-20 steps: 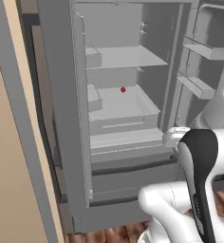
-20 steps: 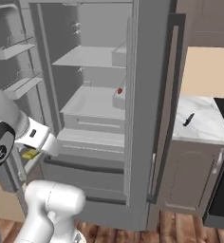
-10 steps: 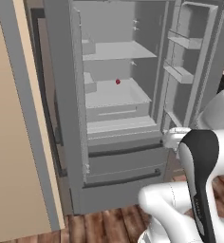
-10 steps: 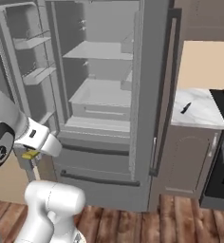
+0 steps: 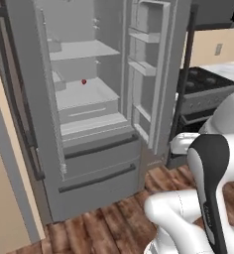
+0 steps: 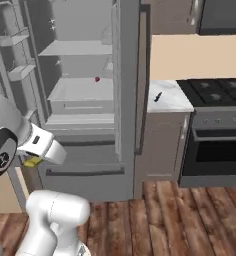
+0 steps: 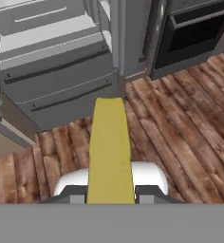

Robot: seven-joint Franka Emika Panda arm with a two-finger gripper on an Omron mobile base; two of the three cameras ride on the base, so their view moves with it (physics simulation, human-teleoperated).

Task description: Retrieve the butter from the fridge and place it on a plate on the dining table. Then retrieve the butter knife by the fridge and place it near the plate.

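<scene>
The fridge (image 5: 89, 114) is seen standing with its doors swung open, its grey shelves lit and its two lower drawers (image 5: 96, 163) shut, each crossed by a dark bar handle. In the right base view the fridge (image 6: 85, 100) is found at the left, with a wooden plank floor (image 6: 190, 215) spread in front of it. To the right of the fridge a black stove (image 6: 215, 135) with an oven door is set against the wall, and between the two a narrow grey cabinet with a white marble top (image 6: 167, 97) is placed. A small dark knife (image 6: 158, 96) is seen lying on that marble top, near its left edge. On a middle shelf inside the fridge a tiny red round item (image 5: 84, 82) is left resting.

The butter (image 7: 110, 149) is held out in front of the hand, above the plank floor and clear of the fridge. The gripper (image 7: 110, 194) is clamped on the near end of the stick, one finger (image 7: 149, 192) pressed to either side. In the right base view the butter (image 6: 33, 161) is seen as a yellow tip under the white hand, low at the left, in front of the fridge drawers.
</scene>
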